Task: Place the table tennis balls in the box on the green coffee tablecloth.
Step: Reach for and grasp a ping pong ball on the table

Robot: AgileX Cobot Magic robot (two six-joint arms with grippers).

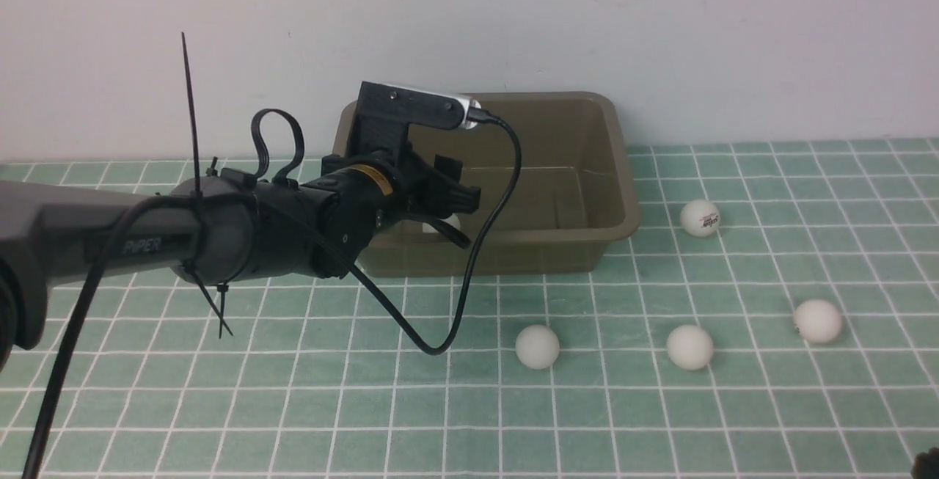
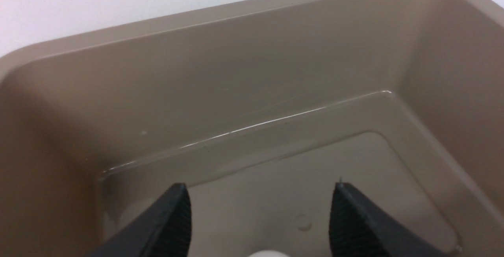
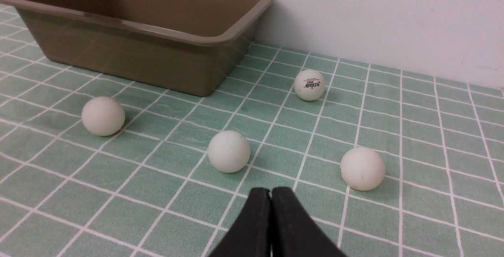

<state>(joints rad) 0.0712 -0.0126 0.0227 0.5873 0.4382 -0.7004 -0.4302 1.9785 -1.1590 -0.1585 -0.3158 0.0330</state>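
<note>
The olive-brown box (image 1: 513, 255) stands on the green coffee tablecloth (image 1: 293, 406) against the back wall. My left gripper (image 1: 449, 196) reaches over the box's left end. In the left wrist view this gripper (image 2: 260, 186) is open, its black fingers wide apart above the box floor (image 2: 299, 178). A sliver of one white table tennis ball (image 2: 267, 254) shows low between them, and I cannot tell if they touch it. Several more balls lie on the cloth right of and before the box, one printed (image 1: 700, 218), the others plain (image 1: 537, 347) (image 1: 689, 347) (image 1: 817, 320). My right gripper (image 3: 271, 192) is shut and empty, near a plain ball (image 3: 362, 168).
A white wall runs right behind the box. The left arm's black cable (image 1: 469, 273) loops down in front of the box's front wall. Only a dark tip of the right arm (image 1: 928, 463) shows at the near right corner of the front view.
</note>
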